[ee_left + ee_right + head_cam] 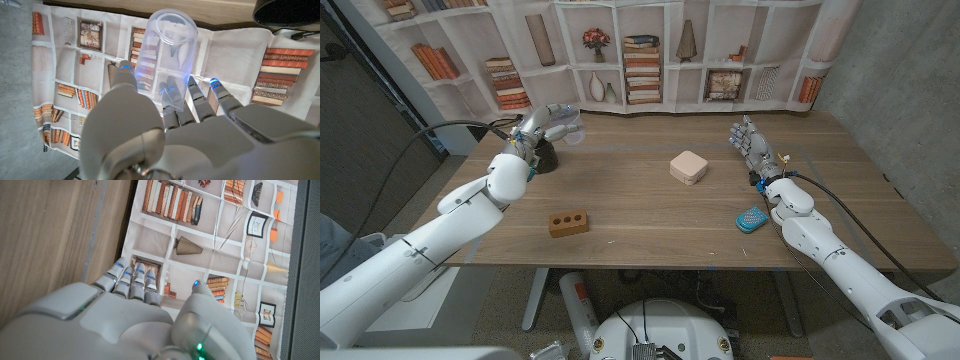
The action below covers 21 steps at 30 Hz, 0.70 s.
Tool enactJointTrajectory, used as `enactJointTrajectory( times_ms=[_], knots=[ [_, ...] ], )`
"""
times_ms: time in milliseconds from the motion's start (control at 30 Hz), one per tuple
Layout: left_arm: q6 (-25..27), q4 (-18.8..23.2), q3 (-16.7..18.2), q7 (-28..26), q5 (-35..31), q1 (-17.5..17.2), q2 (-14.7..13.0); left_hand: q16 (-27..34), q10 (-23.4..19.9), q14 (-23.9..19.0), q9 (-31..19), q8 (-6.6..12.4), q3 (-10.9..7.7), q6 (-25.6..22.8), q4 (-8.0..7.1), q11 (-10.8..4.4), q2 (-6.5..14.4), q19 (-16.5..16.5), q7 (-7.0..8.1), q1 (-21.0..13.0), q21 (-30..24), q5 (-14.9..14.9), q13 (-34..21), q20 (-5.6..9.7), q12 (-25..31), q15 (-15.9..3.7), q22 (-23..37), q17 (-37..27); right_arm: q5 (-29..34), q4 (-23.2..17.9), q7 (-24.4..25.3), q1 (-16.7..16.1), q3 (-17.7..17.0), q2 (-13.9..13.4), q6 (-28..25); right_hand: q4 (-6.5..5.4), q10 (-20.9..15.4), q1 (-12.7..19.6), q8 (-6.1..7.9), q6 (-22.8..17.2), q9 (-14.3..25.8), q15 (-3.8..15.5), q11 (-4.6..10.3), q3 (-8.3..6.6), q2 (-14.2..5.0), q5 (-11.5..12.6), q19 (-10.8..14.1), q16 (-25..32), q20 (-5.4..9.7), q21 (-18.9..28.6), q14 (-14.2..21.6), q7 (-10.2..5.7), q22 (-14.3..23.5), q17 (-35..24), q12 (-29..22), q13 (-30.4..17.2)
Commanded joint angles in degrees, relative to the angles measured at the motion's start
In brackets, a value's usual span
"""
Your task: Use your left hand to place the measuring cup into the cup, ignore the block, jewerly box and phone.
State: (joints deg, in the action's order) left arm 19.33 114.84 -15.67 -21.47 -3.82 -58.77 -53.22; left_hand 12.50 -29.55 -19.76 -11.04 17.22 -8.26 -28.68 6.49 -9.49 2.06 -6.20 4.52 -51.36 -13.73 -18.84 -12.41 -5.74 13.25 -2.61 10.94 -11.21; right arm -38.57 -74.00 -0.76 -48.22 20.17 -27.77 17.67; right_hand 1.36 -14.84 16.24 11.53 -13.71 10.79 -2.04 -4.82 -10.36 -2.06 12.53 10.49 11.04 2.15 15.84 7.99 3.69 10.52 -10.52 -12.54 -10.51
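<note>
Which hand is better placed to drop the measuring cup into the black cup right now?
The left hand: it already holds the clear measuring cup up to the right of the black cup. The right hand holds nothing and stands far across the table.

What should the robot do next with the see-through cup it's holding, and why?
Probably lower it a little toward the dark cup. The left hand already holds the clear measuring cup in its fingers, up above the table and close to the dark cup, so easing down looks like the next step.

Clear measuring cup (167,55) up to the right of dark cup (544,157)
</note>
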Motion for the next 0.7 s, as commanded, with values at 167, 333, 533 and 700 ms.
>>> enactJointTrajectory(
  times_ms=[167,333,533,700],
  knots=[
    [2.62,1.03,1.61,0.67,0.23,-0.45,-1.60,-0.20,-0.53,-0.57,-0.12,0.14,-0.19,-0.77,-0.25,0.26,0.53,0.17,0.26,-0.03,0.26,0.06,-0.08,0.08,-0.14,-2.49,0.12,-0.12,0.13,-0.82,0.83,-0.47,-0.16,-0.44,-0.52,0.31,-0.53,0.16,-0.25,-0.42,0.08,0.06,0.35,-0.20,-0.43,-0.17,0.65,-0.22,0.27,-0.42,0.60,-0.04,0.14,-0.10,-0.05,-0.35],
    [2.33,1.03,2.57,0.37,0.85,-1.07,-1.76,-0.20,-0.65,-0.67,-0.12,0.08,-0.18,-0.85,-0.28,-0.02,0.54,0.13,0.28,-0.03,0.27,0.10,-0.11,0.09,-0.18,-2.50,0.11,-0.12,0.23,0.00,0.49,0.13,0.14,-0.02,-0.45,0.33,-0.59,0.16,-0.23,-0.47,0.08,0.04,0.15,-0.20,-0.46,-0.18,0.70,-0.19,0.29,-0.48,0.68,-0.02,0.14,-0.10,-0.07,-0.35],
    [2.51,1.42,3.74,0.02,1.25,-2.07,-2.27,-0.22,-0.69,-0.68,-0.12,0.04,-0.20,-0.90,-0.28,-0.29,0.57,0.12,0.32,-0.06,0.30,0.13,-0.12,0.14,-0.23,-2.55,0.11,-0.12,0.46,0.87,0.18,1.04,0.50,0.45,-0.39,0.37,-0.61,0.17,-0.23,-0.49,0.08,0.05,0.09,-0.20,-0.49,-0.19,0.74,-0.22,0.28,-0.56,0.64,-0.06,0.15,-0.10,-0.07,-0.35],
    [2.82,1.95,5.10,-0.40,1.52,-3.13,-2.79,-0.26,-0.70,-0.65,-0.12,-0.02,-0.20,-0.96,-0.29,0.06,0.58,0.17,0.37,-0.08,0.35,0.16,-0.13,0.19,-0.30,-2.63,0.11,-0.12,0.70,1.38,0.06,1.73,0.74,0.73,-0.38,0.40,-0.59,0.16,-0.21,-0.56,0.08,0.12,0.20,-0.19,-0.51,-0.19,0.75,-0.21,0.26,-0.64,0.67,0.02,0.15,-0.10,-0.06,-0.35]
  ],
)
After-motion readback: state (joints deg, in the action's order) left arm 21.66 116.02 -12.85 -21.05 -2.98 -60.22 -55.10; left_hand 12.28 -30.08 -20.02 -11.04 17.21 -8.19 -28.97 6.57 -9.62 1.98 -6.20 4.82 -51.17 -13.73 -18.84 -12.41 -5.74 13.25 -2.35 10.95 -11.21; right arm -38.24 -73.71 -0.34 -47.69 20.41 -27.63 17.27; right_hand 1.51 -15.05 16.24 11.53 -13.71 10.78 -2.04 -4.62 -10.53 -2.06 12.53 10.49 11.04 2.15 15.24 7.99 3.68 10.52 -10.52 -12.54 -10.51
